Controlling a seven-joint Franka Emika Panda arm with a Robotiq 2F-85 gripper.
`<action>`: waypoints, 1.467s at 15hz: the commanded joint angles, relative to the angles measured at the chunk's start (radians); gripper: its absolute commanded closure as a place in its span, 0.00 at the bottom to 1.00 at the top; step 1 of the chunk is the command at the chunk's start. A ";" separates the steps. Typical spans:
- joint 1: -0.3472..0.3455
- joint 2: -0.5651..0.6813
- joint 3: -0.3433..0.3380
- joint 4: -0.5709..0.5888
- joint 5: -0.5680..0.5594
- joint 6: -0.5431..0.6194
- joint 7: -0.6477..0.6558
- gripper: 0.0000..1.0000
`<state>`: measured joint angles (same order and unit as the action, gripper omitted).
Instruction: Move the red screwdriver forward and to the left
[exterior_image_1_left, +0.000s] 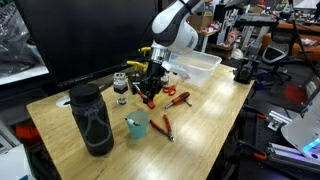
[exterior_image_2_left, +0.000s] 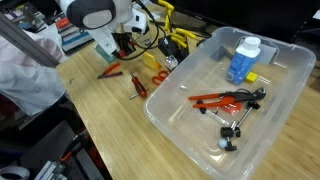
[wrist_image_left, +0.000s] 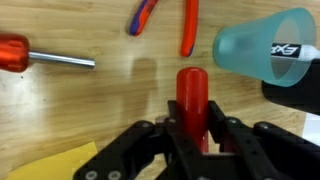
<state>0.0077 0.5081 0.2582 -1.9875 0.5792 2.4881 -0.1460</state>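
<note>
In the wrist view my gripper (wrist_image_left: 192, 128) is shut on the solid red handle of the red screwdriver (wrist_image_left: 192, 92), which sticks out ahead of the fingers over the wooden table. Its shaft is hidden between the fingers. In both exterior views the gripper (exterior_image_1_left: 150, 88) (exterior_image_2_left: 124, 46) is low over the table, and the fingers mostly hide the screwdriver. I cannot tell whether it touches the table.
A teal cup (wrist_image_left: 262, 50) (exterior_image_1_left: 137, 124) lies just ahead to the right, next to a black bottle (exterior_image_1_left: 92, 118). A red-handled tool with a long silvery shaft (wrist_image_left: 45, 57) lies left. Pliers (wrist_image_left: 187, 27) (exterior_image_1_left: 165, 127) lie ahead. A clear bin (exterior_image_2_left: 290, 110) holds a blue bottle (exterior_image_2_left: 243, 58).
</note>
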 joint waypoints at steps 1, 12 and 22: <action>-0.018 0.056 0.004 0.070 0.002 -0.092 -0.030 0.92; -0.014 0.185 -0.023 0.181 -0.039 -0.177 0.007 0.37; -0.021 0.051 -0.026 0.037 -0.008 -0.169 -0.007 0.00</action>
<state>-0.0008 0.6436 0.2287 -1.8620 0.5577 2.3091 -0.1490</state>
